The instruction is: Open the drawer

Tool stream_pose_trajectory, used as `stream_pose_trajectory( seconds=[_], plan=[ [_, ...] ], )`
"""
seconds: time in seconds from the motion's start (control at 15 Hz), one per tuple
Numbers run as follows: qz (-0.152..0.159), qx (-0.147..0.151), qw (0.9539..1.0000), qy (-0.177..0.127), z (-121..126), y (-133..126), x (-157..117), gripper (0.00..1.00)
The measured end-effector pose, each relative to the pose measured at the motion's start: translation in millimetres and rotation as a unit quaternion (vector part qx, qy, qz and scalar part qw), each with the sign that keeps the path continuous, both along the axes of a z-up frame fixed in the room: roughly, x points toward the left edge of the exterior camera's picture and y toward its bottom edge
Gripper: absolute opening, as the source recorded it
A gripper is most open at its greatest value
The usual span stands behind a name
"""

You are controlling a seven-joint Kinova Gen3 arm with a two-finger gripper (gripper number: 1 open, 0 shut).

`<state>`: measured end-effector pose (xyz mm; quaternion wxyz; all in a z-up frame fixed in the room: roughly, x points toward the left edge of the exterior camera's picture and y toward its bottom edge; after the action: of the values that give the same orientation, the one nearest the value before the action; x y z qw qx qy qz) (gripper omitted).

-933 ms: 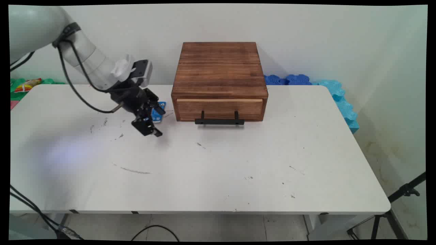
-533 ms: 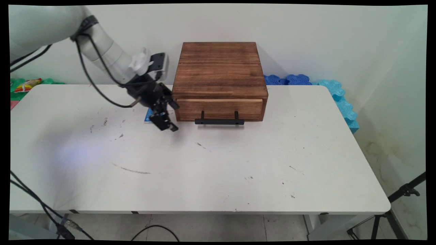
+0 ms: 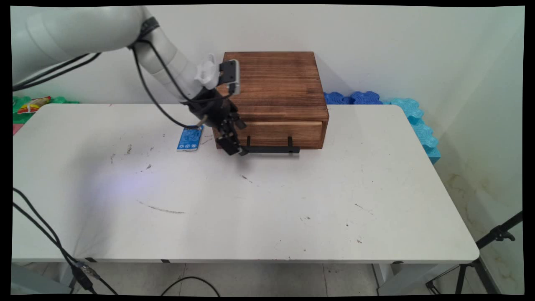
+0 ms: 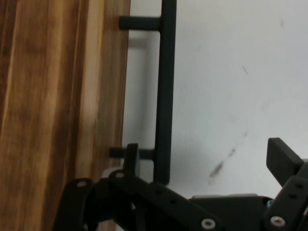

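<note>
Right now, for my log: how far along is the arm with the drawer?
Done: the open gripper is at the handle's left end, its fingers still above it. In hand: nothing gripped yet. Left: the drawer is shut, not pulled out. A blue card lies to its left.

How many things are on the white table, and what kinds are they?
Wooden drawer box: 1
Black drawer handle on the box: 1
Blue card: 1
Robot gripper, open, at the handle's left end: 1
Total: 4
</note>
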<state>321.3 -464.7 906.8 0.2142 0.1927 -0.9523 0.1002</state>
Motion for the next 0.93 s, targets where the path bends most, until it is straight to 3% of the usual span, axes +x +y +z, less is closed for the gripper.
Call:
stream_pose_trajectory(
  seconds=[0.93],
  plan=[
    [-0.020, -0.008, 0.9995, -0.025, -49.0, -24.6, -60.3, 1.00]
  ],
)
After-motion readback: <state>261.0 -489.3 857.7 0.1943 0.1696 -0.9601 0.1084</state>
